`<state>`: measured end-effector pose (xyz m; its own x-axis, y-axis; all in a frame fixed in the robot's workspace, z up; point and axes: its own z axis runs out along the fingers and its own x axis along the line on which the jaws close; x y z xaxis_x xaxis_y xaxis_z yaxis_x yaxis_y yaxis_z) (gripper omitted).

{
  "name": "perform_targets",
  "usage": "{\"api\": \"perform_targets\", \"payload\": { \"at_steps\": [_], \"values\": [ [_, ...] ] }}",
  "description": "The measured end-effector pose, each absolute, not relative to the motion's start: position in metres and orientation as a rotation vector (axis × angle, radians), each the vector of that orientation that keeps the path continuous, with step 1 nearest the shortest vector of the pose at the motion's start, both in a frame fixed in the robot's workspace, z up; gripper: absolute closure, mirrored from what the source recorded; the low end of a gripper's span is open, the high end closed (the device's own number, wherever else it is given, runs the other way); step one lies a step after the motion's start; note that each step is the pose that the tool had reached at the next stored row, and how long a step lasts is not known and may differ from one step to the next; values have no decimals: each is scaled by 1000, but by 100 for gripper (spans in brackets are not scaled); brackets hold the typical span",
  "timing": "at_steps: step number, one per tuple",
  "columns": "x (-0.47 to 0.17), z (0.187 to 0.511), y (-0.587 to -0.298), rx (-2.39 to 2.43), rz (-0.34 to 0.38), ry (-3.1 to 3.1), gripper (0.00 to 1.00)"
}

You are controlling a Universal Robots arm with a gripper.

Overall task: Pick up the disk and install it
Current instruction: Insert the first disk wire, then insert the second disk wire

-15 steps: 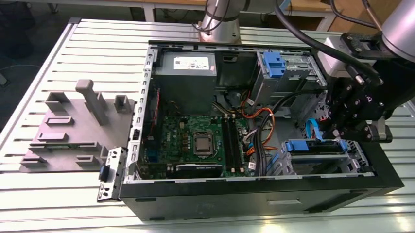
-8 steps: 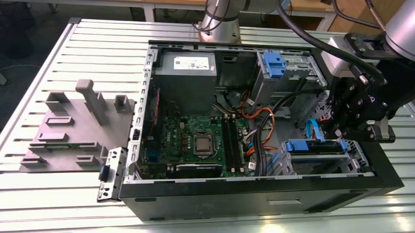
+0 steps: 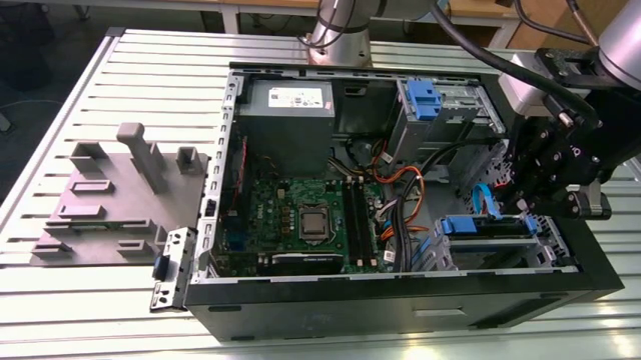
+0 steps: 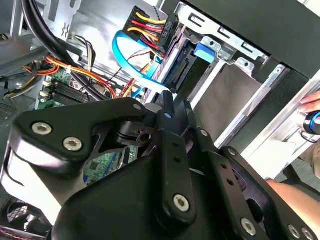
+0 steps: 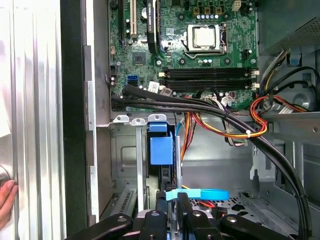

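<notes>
On the slatted metal bench in the exterior view lies an open black computer case, its green motherboard facing up and a grey power-supply box at the far end. The black tool hangs over the case's near corner on the exterior view's right, just above a drive cage where the disk, a flat grey metal drive with blue plastic rails, sits in its bay, a light blue flat cable curving up beside it. A bare blue plastic bracket sits in the upper bay, and a grey fixture block rests on the bench at the exterior view's left. In the second wrist view the tool has its black fingers pressed together with nothing between them, pointing at the disk, whose dark connector edge and blue tab show inside the metal cage next to the light blue flat cable. In the first wrist view the tool stands just over the disk, seen edge-on with its blue rail seated in the bay, and a person's hand rests at the bench edge.
</notes>
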<state>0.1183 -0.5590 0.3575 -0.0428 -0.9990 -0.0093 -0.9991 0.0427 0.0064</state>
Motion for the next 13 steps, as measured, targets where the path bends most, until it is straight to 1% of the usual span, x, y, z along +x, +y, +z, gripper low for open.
{"api": "perform_targets", "payload": {
  "at_steps": [13],
  "values": [
    [118,364,-559,-2172,17,2267,76]
  ]
}}
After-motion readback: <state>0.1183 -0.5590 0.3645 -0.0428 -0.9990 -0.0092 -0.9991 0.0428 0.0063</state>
